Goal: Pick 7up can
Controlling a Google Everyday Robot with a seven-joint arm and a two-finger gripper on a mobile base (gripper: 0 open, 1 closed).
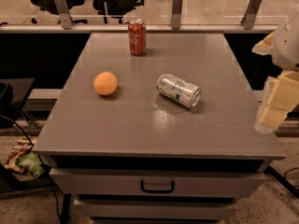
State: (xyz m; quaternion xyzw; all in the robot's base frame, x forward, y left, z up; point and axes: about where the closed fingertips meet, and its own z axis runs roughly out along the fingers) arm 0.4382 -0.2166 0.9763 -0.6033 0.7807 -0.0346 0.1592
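The 7up can (178, 90), silver-white with green markings, lies on its side near the middle of the grey table top (140, 125), its shiny end facing front right. The gripper (275, 107) is at the right edge of the view, pale and blocky, beyond the table's right edge and well to the right of the can. It holds nothing that I can see.
A red cola can (137, 37) stands upright at the back of the table. An orange ball-like fruit (106, 83) sits left of the 7up can. A drawer with a black handle (157, 186) is below the top. A glass railing runs behind.
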